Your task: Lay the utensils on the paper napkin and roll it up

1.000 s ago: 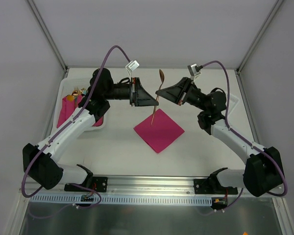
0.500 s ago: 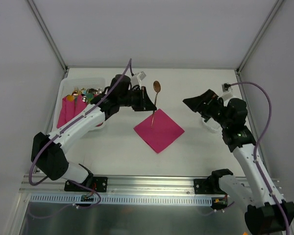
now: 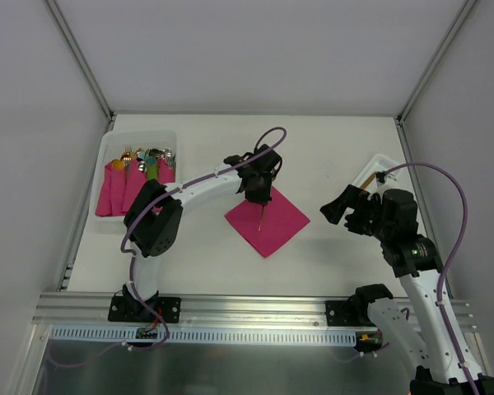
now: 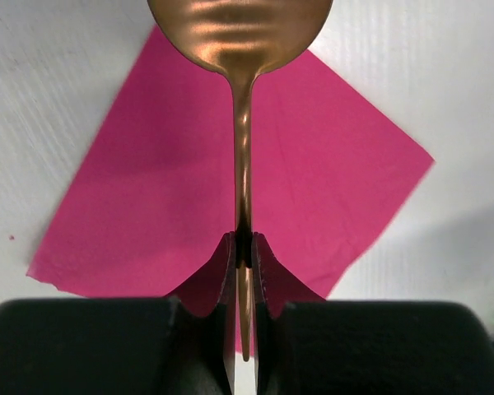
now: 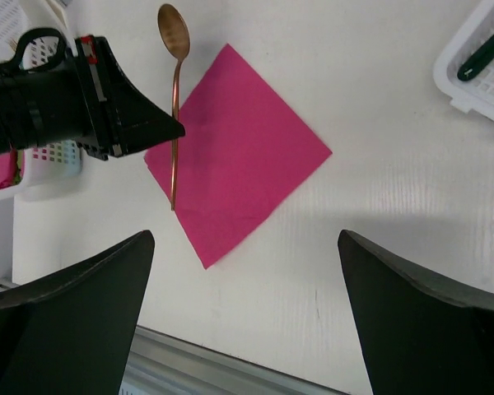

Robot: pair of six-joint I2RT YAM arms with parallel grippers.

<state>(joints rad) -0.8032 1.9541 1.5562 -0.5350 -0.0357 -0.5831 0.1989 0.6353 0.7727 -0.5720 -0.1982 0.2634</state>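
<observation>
The magenta paper napkin lies flat on the table as a diamond. My left gripper is shut on the handle of a copper spoon, one of the utensils, and holds it over the napkin. In the right wrist view the spoon runs along the napkin's left side, its bowl past the upper edge. Whether it touches the paper I cannot tell. My right gripper stands open and holds nothing, off to the napkin's right; its fingers frame bare table.
A white bin at the far left holds pink napkin bundles with mixed cutlery tips. A white basket at the right edge holds a dark green piece. The aluminium rail runs along the near edge.
The right gripper let go of the spoon, opened wide and drew back to the right. The left arm swung the spoon from upright down over the napkin.
</observation>
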